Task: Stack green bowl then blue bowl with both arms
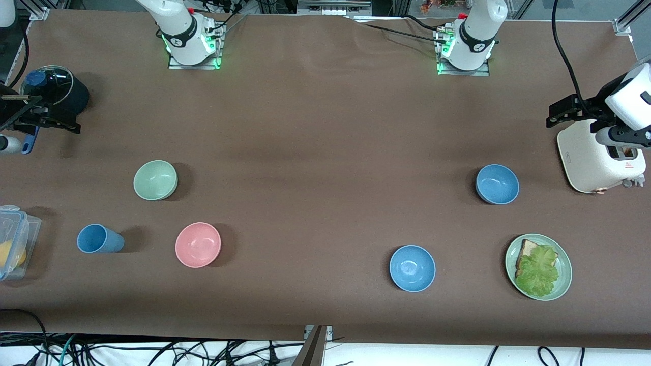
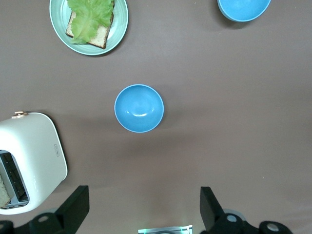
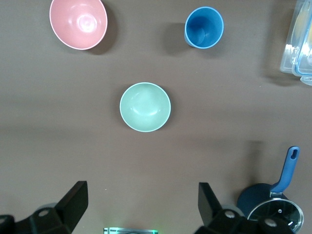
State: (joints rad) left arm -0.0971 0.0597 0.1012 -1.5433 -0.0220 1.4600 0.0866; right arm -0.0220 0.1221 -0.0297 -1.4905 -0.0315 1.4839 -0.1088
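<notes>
The green bowl (image 1: 155,180) sits beside the pink bowl (image 1: 198,244), farther from the front camera. The blue bowl (image 1: 497,184) stands near the toaster (image 1: 600,157). The left gripper (image 2: 144,210) hangs over the table by the toaster, the right gripper (image 3: 142,207) by the pot (image 1: 53,91); both have their jaws apart, empty.

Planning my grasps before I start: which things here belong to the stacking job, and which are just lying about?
Job: green bowl; blue bowl nearest the toaster; left gripper, right gripper, both open.
Lying about: pink bowl, brighter blue bowl, cup, plate, toaster, pot, box.
</notes>
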